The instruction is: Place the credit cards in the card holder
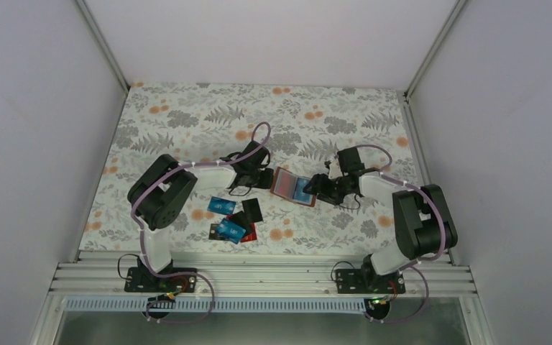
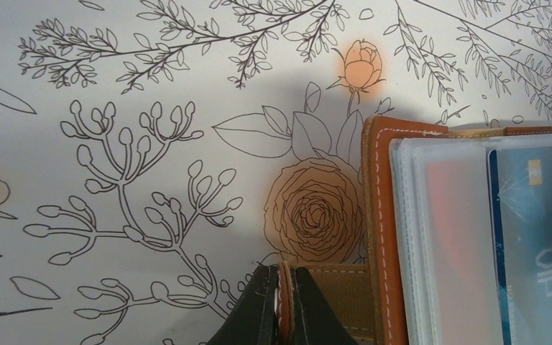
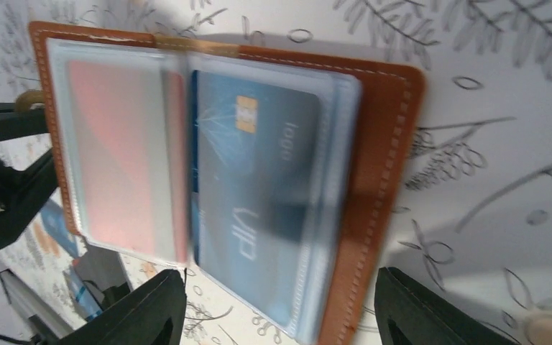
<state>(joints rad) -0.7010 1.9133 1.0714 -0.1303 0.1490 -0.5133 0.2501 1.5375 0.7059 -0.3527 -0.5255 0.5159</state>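
At table centre lies the open reddish-brown leather card holder, long axis running 10 to 4 o'clock, its strap tab pinched by the left gripper. The right gripper hovers spread at its 3 o'clock edge. The loose thin plastic credit cards lie at 8 o'clock, nearer the left arm.

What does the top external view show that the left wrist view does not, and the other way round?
Only the top view: the loose credit cards, heaped together, and the right claw, open beside the card holder. Only the left wrist view: the left claw shut on the holder's tab. Both: the open holder with a blue card in a clear sleeve.
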